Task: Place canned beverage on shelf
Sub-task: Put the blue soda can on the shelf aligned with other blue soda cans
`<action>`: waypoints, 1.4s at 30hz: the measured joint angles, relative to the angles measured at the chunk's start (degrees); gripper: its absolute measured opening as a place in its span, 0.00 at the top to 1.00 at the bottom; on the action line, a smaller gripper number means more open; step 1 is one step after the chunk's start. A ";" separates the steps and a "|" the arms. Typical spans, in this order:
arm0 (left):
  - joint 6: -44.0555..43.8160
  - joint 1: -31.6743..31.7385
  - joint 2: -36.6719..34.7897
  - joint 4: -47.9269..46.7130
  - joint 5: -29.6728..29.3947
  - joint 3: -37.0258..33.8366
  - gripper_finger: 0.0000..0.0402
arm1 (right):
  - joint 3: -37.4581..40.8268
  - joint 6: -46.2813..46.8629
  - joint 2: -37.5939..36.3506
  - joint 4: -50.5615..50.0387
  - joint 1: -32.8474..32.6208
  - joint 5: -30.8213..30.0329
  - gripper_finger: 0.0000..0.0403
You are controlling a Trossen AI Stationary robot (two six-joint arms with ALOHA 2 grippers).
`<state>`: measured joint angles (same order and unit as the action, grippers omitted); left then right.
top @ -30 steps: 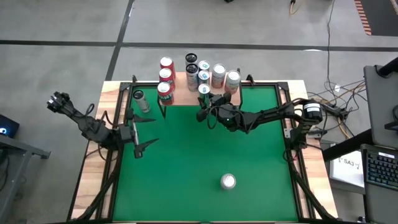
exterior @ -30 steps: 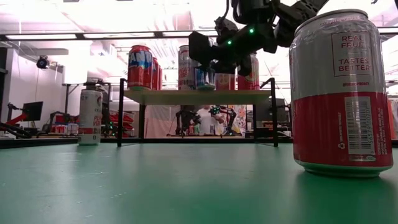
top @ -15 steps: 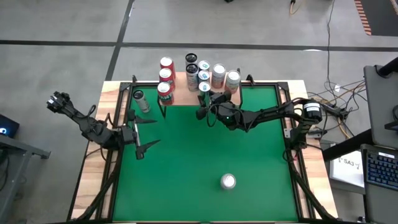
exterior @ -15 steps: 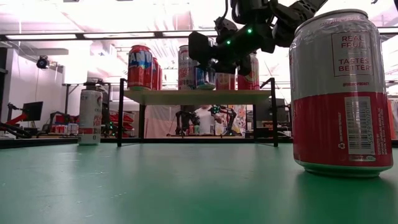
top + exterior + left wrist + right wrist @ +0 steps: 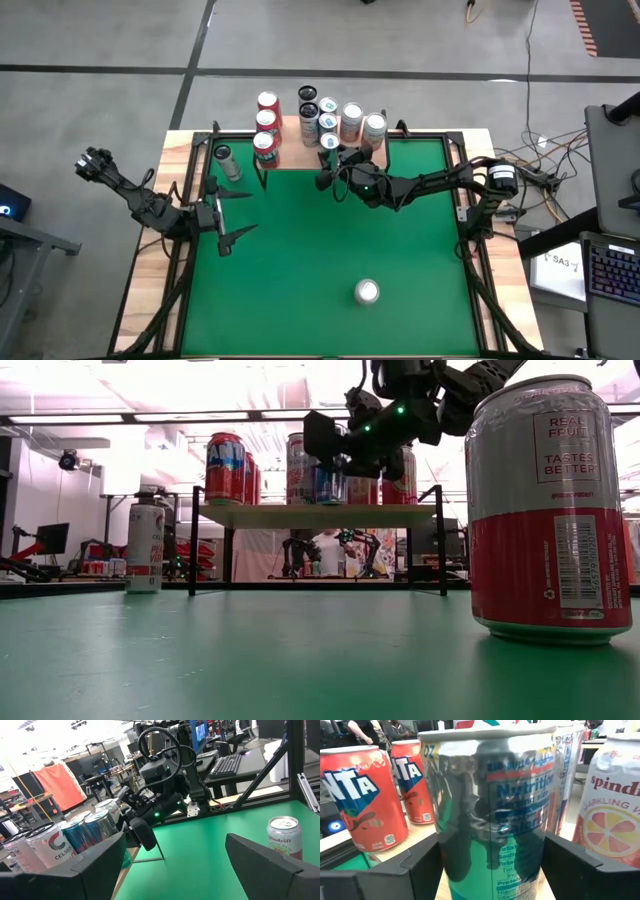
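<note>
You have the green tabletop point(image 5: 300, 270) before you, with the shelf point(image 5: 320, 514) at its far edge already crowded with cans. Your right tool point(image 5: 329, 163) sits at the shelf's front edge, its fingers point(image 5: 420, 865) standing on either side of the teal-and-silver can point(image 5: 495, 815) with no gap showing at either flank — the can stands on the wood, so the release looks under way rather than finished. Judge it done only once both fingers are clear; then draw straight back toward the open tabletop, level, because red cans point(image 5: 362, 795) stand just beside it on one side and a pink-labelled can point(image 5: 610, 815) close on the other. A sideways drift is what would topple a neighbour.

Your left tool point(image 5: 222, 215) waits spread wide and empty near the tabletop's left edge. Two cans remain off the shelf: one lone can point(image 5: 367, 292) toward the near side of the tabletop, and a slim can point(image 5: 226, 161) left of the shelf.

Legible writing: the red cans end in "NTA", the pink one begins "spindi", the teal can shows "Nutrition" — and the near can reads "REAL FRUIT" and "TASTES BETTER" in the low view.
</note>
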<state>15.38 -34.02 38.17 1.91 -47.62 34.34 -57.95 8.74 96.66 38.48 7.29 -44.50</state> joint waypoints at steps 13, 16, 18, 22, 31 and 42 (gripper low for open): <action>0.00 0.00 0.00 -0.02 -0.02 0.01 0.19 | 0.04 -2.88 -2.70 -0.22 -0.60 -0.55 0.30; 0.00 0.00 0.00 -0.02 -0.02 0.01 0.19 | 0.04 -3.91 -4.10 -0.09 -1.35 -0.58 0.30; 0.00 0.00 0.00 -0.02 -0.02 0.01 0.19 | 0.04 -4.54 -5.10 -0.46 -1.90 -0.69 0.30; 0.00 -0.02 0.00 -0.02 -0.04 0.01 0.19 | 0.07 -6.06 -7.03 -0.67 -3.52 -0.72 0.30; -0.02 -0.01 0.00 -0.02 -0.03 0.01 0.19 | -0.21 -1.20 -9.32 -9.26 -5.61 -3.55 0.35; -0.04 -0.01 -0.02 -0.02 -0.04 0.01 0.19 | -0.17 -3.44 -4.61 -5.66 -4.42 -2.65 0.60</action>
<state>15.33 -34.03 38.15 1.89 -47.66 34.35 -58.13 5.30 92.05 32.82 2.87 -47.15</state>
